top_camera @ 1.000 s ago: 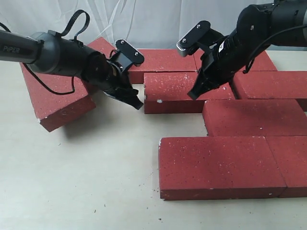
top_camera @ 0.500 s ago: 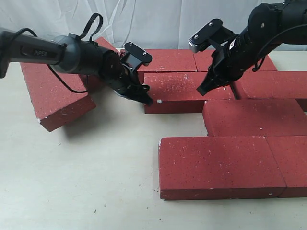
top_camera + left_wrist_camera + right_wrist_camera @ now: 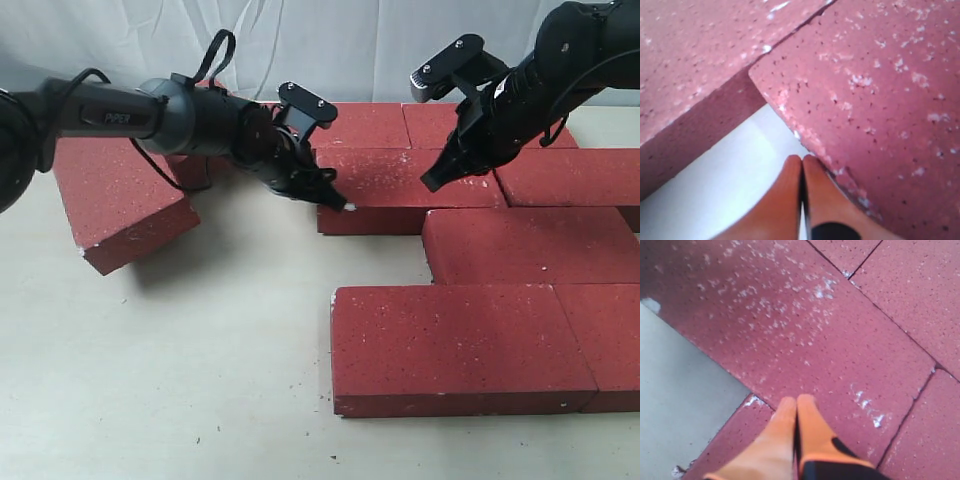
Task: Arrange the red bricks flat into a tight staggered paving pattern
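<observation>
2nd-row brick (image 3: 385,190) flat among laid red bricks (image 3: 520,245), near middle of worktop (image 3: 200,380) | L gripper (image 3: 338,203) tips together at its left end, prob. nudging it tight | R gripper (image 3: 433,183) tips together on its top, prob. steadying | stray brick (image 3: 115,205) askew, far-left, unlaid

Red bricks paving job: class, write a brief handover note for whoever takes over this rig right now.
Left gripper: shut, empty, tip at the left end of the second-row brick, counting from the back.
Right gripper: shut, empty, tip at that brick's right part.
Done: most red bricks lie flat in staggered rows on the right.
Left to do: the stray brick lies askew at far left, apart from the rows; it probably needs bringing in, then any gaps closing.
</observation>
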You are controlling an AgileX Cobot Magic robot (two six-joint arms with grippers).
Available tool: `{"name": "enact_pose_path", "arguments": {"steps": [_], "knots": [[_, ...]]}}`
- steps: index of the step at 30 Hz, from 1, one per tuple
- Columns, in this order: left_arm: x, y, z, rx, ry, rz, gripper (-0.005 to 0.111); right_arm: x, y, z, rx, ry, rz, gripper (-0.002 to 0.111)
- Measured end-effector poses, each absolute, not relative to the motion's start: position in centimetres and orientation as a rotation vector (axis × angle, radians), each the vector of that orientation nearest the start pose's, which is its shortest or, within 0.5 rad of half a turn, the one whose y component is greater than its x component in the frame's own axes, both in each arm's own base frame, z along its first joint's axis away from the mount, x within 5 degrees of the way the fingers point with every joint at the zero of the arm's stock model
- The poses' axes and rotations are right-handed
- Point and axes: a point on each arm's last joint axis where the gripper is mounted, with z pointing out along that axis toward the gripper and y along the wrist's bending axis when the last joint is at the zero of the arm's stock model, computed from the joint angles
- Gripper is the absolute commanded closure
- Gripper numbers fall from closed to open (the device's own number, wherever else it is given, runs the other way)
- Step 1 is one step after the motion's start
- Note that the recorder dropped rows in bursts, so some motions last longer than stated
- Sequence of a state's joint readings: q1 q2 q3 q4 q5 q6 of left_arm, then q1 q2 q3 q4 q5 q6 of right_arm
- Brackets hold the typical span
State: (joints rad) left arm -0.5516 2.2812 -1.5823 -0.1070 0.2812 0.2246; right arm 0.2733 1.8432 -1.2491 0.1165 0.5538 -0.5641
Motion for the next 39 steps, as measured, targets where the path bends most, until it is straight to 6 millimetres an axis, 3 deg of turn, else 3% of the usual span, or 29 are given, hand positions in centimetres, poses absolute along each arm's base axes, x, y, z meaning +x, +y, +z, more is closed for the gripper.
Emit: {"name": "enact_pose_path", "arguments": {"steps": [3, 14, 27, 31, 35, 39], "knots": [[41.1, -26.6, 11.6, 0.845, 2.318, -0.233, 0.107, 37.2, 11.0, 20.3, -0.965, 2.441, 0.016, 0.109], [41.0, -26.5, 11.5, 0.874, 2.322, -0.214, 0.107, 37.1, 11.1, 20.3, -0.947, 2.446, 0.035, 0.109], [41.8, -22.5, 11.0, 0.882, 2.497, -0.130, 0.107, 36.9, 11.4, 20.1, -0.914, 2.457, 0.104, 0.109], [41.2, -22.1, 13.8, 0.916, 2.505, -0.106, 0.107, 37.1, 11.5, 19.4, -0.925, 2.451, 0.111, 0.109], [40.2, -21.5, 19.2, 0.917, 2.454, -0.094, 0.107, 37.3, 11.8, 18.5, -0.887, 2.476, 0.153, 0.109], [38.6, -20.3, 24.2, 0.948, 2.417, -0.030, 0.107, 36.8, 12.4, 19.0, -0.852, 2.519, 0.273, 0.109]]}}
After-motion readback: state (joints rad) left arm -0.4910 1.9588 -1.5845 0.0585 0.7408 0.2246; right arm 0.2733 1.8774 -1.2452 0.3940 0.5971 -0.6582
